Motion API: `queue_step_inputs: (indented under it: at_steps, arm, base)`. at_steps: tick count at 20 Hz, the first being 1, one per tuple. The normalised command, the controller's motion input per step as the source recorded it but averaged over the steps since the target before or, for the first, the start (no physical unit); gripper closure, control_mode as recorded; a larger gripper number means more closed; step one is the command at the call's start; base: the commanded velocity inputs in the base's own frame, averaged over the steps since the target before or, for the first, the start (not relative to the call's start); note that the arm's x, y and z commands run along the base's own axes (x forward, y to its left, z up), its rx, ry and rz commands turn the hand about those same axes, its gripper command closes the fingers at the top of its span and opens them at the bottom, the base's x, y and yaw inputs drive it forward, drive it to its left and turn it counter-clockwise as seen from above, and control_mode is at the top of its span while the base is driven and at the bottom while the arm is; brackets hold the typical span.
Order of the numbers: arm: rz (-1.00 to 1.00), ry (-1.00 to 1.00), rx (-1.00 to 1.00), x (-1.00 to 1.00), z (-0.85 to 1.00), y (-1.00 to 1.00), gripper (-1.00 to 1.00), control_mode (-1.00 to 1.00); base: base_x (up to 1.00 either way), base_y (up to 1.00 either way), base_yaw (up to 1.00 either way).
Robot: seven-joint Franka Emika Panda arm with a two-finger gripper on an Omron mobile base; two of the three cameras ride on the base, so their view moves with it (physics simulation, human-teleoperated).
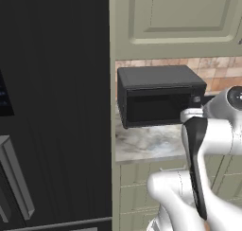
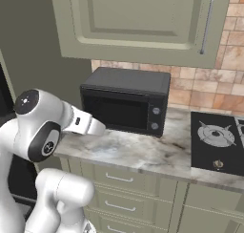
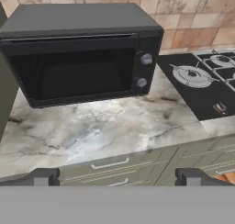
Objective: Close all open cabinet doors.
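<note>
The gripper (image 3: pixel 117 176) stands wide open and holds nothing, aimed low across the marbled surface (image 3: pixel 105 126) at the black oven (image 3: pixel 82 53). The cabinet door (image 2: pixel 143 22) hangs above the oven, well up from the gripper, its long silver handle (image 2: pixel 207 24) running vertically near its right edge. No brand, label or readable writing shows anywhere.

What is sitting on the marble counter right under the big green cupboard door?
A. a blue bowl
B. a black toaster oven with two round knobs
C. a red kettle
B: the black toaster oven with two round knobs stands on the marble counter below the sage-green cupboard door.
</note>
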Motion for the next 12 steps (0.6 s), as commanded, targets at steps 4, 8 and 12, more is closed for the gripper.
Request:
queue_step_inputs:
  at_steps: [4,8,12]
  arm:
    - [0.0,0.06,-0.04,-0.04,-0.11,0.29,-1.0,-1.0]
    - [0.0,0.02,-0.02,0.0,-0.03,0.14,-1.0,-1.0]
    - [0.0,0.0,-0.01,0.0,0.0,0.03,-1.0,-1.0]
  base:
    - [0.0,0.0,0.0]
    - [0.0,0.0,0.0]
    - [0.0,0.0,0.0]
